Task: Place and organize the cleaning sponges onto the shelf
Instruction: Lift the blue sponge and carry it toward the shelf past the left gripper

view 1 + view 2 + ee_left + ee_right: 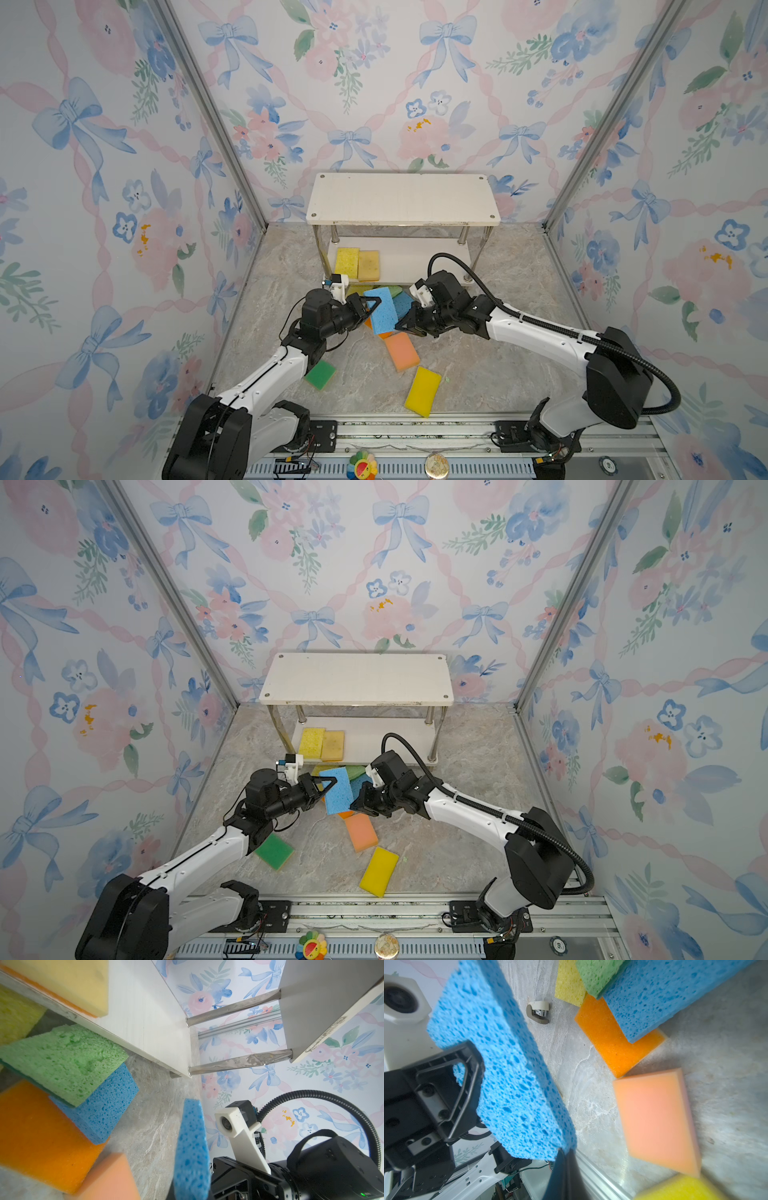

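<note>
The left pincer [371, 306] is clamped tight on one long edge of a light blue rectangular porous foam sponge [381, 312], holding it tilted above the grey marbled table [482, 365] at the centre of both top views. The right pincer [405, 323] is closed as well, on the opposite lower corner of that same sponge. In the right wrist view the corner runs into its dark fingertip [564, 1169]. Just behind the held sponge, toward the upper part of the frame, is a small heap. A second blue porous sponge [403, 300] lies on a bright orange foam sponge [41, 1136], a light green sponge [62, 1059] rests on the blue one, and a pale yellow-green sponge [568, 982] shows at the heap's far edge. Below centre, a peach foam sponge [401, 351] and a bright yellow foam sponge [423, 390] lie flat on the table. A dark green sponge [320, 374] lies at lower left, against the left arm. At upper centre stands the white two-tier shelf with shiny metal posts [403, 199]. At the left end of its lower board, a pale yellow sponge [347, 261] and a stained tan sponge [369, 265] lie side by side, touching.
</note>
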Controlling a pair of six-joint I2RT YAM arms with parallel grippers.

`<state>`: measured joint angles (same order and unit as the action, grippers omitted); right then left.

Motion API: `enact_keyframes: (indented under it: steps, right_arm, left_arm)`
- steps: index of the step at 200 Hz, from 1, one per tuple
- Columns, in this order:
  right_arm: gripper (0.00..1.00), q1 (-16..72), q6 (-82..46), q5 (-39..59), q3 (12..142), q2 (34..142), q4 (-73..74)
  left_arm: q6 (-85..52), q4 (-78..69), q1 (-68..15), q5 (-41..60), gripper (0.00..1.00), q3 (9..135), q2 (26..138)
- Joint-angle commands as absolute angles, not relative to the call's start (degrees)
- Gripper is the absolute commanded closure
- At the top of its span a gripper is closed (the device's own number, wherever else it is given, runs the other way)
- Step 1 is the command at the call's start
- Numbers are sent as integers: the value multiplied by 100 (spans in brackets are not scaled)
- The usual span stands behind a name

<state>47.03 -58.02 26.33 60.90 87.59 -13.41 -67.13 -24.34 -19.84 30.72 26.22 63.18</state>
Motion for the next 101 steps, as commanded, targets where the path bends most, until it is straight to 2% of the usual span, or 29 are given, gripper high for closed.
enact_keyframes:
  steps: [1,12,27,37,43,47,57,63,81,93,101]
  right_arm:
    - [98,4729,-5757,2621,6016,8565,-1332]
    - [99,4720,-5749,2601,6018,8544,-1358]
    - [100,4714,-5729,2562,6004,8502,-1394]
    - [100,4703,-5731,2538,5988,8460,-1406]
    - [100,4694,-5732,2530,5969,8440,-1416]
    - [100,4689,-5732,2523,5963,8425,-1422]
    - [100,4685,-5726,2526,5949,8394,-1416]
    - [100,4685,-5730,2537,5941,8388,-1407]
    - [88,4685,-5722,2592,5937,8385,-1400]
    - [77,4685,-5722,2601,5929,8394,-1406]
    - [73,4685,-5722,2602,5904,8394,-1407]
  left_arm:
    - [-6772,-2605,-1942,3094,95,2558,6346]
    - [-6793,-2609,-1928,3087,80,2542,6341]
    - [-6810,-2607,-1881,3104,71,2510,6325]
    - [-6828,-2606,-1855,3095,57,2490,6319]
    - [-6837,-2605,-1851,3104,55,2484,6334]
    - [-6836,-2603,-1846,3117,58,2483,6332]
    - [-6825,-2608,-1852,3129,75,2497,6343]
    - [-6818,-2611,-1854,3138,82,2510,6347]
    - [-6794,-2621,-1848,3175,100,2555,6367]
    - [-6801,-2646,-1854,3187,100,2580,6378]
    - [-6819,-2664,-1852,3190,100,2599,6371]
